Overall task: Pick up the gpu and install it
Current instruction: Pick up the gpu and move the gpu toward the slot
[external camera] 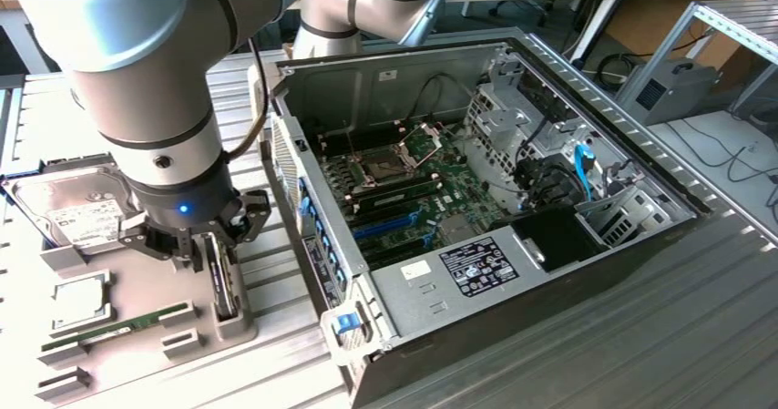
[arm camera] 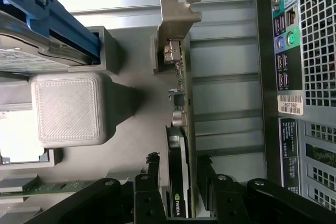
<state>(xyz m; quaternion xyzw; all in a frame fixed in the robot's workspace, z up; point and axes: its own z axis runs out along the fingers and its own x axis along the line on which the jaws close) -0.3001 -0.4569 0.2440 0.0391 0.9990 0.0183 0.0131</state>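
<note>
Both fingers [arm camera: 152,174] of your gripper [arm camera: 177,161] stand open astride the gpu [arm camera: 182,124], upright in its slot along the fixture tray's [external camera: 140,286] edge nearest the computer case [external camera: 486,272]. Centre on it, then clamp squarely, clear of the bracket [arm camera: 176,9].

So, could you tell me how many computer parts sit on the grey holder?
4: hard drive at the back, CPU in front of it, RAM stick nearest the camera, gpu upright inside the open gripper. The arm may hide others.
</note>
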